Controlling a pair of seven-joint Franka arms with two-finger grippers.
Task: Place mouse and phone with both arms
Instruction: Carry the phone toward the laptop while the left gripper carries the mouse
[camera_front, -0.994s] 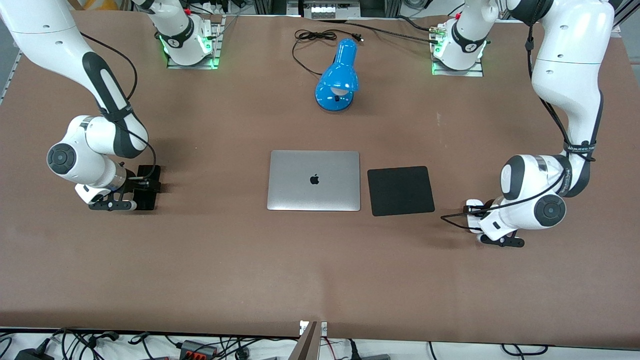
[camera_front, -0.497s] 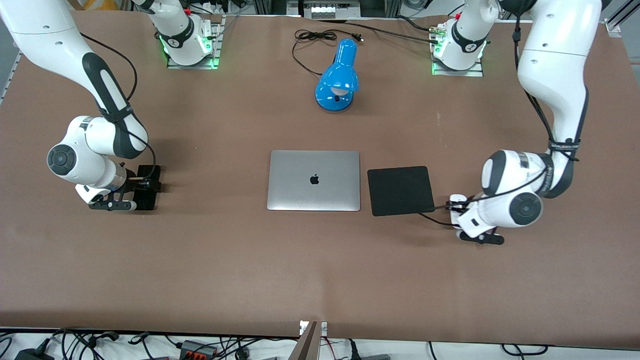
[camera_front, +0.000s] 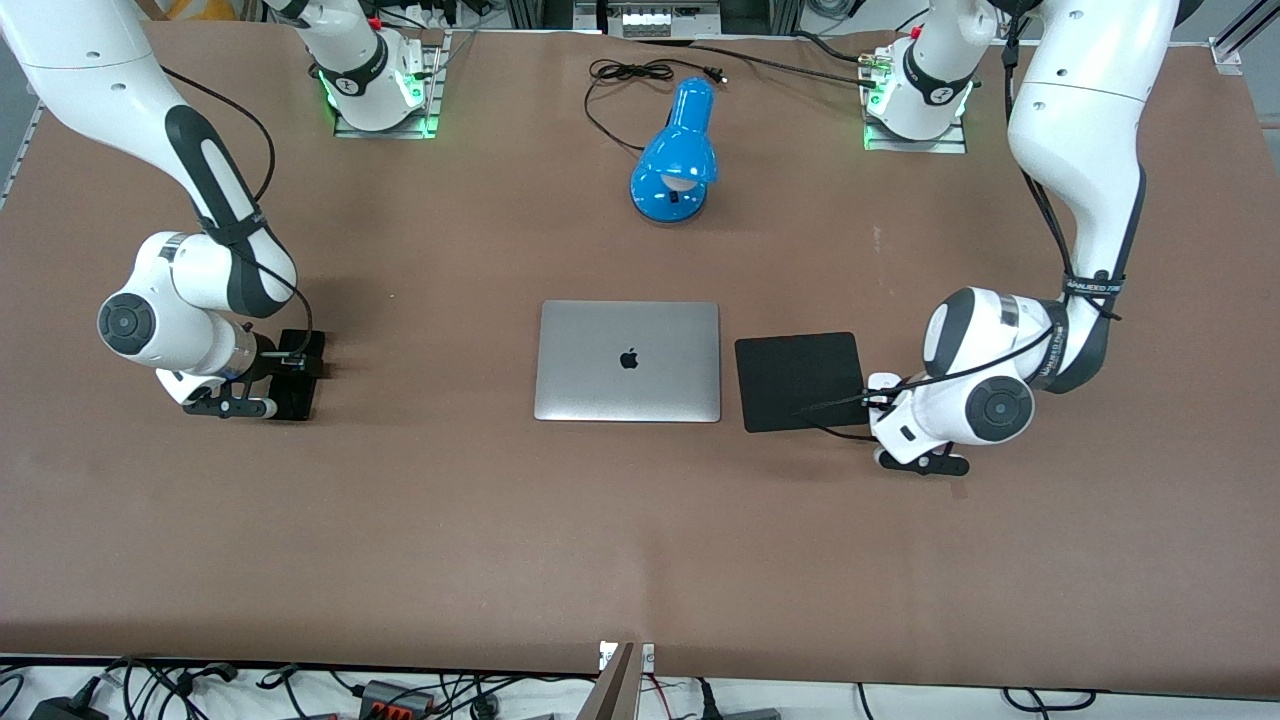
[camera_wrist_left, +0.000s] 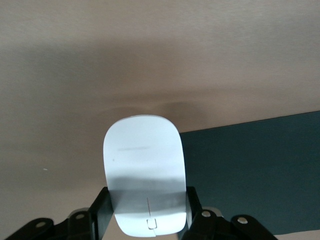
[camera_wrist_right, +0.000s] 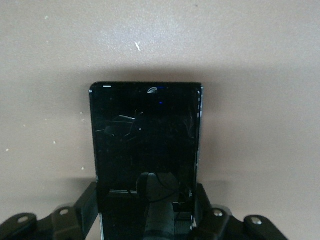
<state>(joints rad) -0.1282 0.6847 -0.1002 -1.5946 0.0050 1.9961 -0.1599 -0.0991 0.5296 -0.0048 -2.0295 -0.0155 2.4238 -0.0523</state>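
1. Nearest the front camera, the left end effector (camera_front: 882, 420) is clamped on the mouse (camera_wrist_left: 145, 180). It hangs just over the black mat's (camera_front: 800, 380) edge toward the left arm's end of the surface (camera_front: 600, 540). The left wrist view shows the white mouse between the two fingers, the mat's corner beside it.
2. A closed silver laptop (camera_front: 628, 360) lies beside the mat, at mid-surface.
3. The right end effector (camera_front: 290, 368) is clamped on the phone (camera_wrist_right: 146, 145), low over bare surface toward the right arm's end.
4. Farthest off lies a blue desk lamp (camera_front: 678, 155).
5. Progress, as I judge it: both things are grasped; neither is set down yet, so both placements remain.
6. Since the earlier frames, the left arm has carried the mouse inward to the mat; the right arm has barely shifted.
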